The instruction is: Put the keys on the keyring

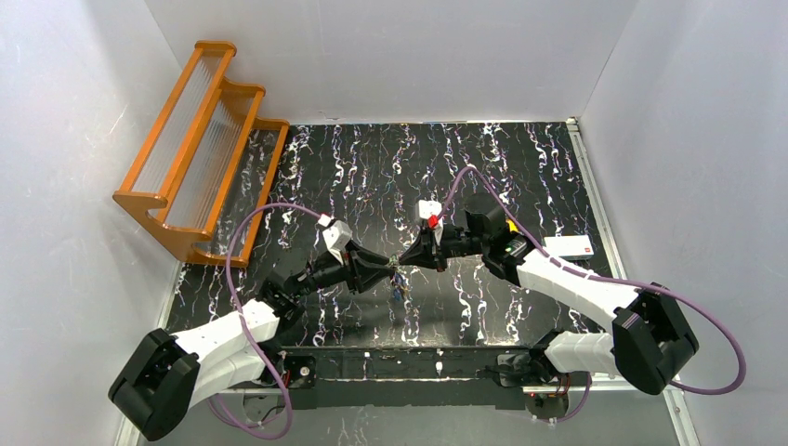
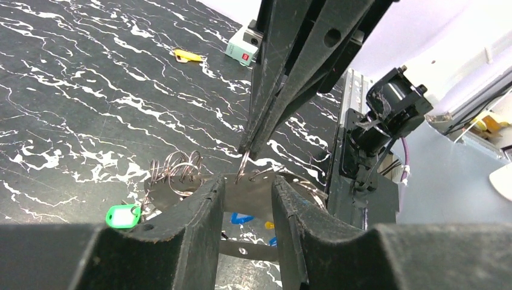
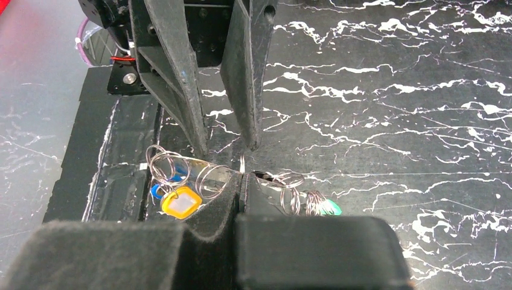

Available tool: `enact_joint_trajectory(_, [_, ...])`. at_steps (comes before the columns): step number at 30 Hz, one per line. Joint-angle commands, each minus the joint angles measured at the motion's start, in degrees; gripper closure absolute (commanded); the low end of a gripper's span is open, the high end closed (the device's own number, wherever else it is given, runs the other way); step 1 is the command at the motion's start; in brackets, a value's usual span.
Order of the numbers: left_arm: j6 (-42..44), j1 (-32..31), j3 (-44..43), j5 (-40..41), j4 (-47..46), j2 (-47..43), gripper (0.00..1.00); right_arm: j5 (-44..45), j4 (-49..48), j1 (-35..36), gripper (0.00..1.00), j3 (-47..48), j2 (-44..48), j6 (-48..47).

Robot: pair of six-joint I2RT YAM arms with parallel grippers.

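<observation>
In the left wrist view the keyring (image 2: 250, 188), a grey flat oval plate with several thin wire rings, sits between my left gripper's (image 2: 247, 208) two fingers, held above the table. A green key (image 2: 122, 215) hangs at its left, with a blue key (image 2: 241, 217) and a yellow-orange key (image 2: 269, 225) below. From above, my right gripper (image 2: 248, 151) is shut on one thin ring (image 2: 243, 163) at the plate's top edge. In the right wrist view that gripper (image 3: 243, 184) pinches the ring (image 3: 242, 162); the yellow-orange key (image 3: 180, 202) and green key (image 3: 329, 208) hang either side. Both grippers meet mid-table (image 1: 398, 265).
Another yellow key (image 2: 187, 56) lies loose on the black marbled table, near a small white box (image 2: 244, 48) with a red mark. An orange wooden rack (image 1: 200, 149) stands at the back left. White walls close in the table on three sides.
</observation>
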State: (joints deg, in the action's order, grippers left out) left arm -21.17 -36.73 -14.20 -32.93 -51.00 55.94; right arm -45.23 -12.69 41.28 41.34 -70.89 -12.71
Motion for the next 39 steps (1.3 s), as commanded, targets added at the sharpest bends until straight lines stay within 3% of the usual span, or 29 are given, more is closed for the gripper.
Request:
enact_joint_trajectory(1, [4.08, -0.42, 1.80, -1.33, -3.21, -0.62, 0.68, -3.34, -4.45, 0.08, 0.99, -0.04, 1.89, -0.83])
enact_joint_trajectory(7, [7.19, -0.44, 4.13, 3.28, -3.85, -3.86, 0.73, -5.44, -4.86, 0.08, 0.99, -0.12, 2.41, -0.91])
enact_joint_trajectory(14, [8.87, -0.49, 5.11, 0.52, -5.90, -5.67, 0.74, -6.98, -6.06, 0.04, 0.99, -0.47, 2.95, -1.00])
enact_joint_trajectory(26, [7.90, -2.22, 3.59, -3.19, -9.98, -2.59, 0.76, -7.69, -6.26, 0.07, 0.99, -0.21, 2.61, -0.47])
enact_joint_trajectory(39, [5.52, -3.08, 2.76, 2.68, -11.15, -0.20, 0.84, -8.27, -5.51, 0.03, 0.99, 0.15, 2.71, -0.52])
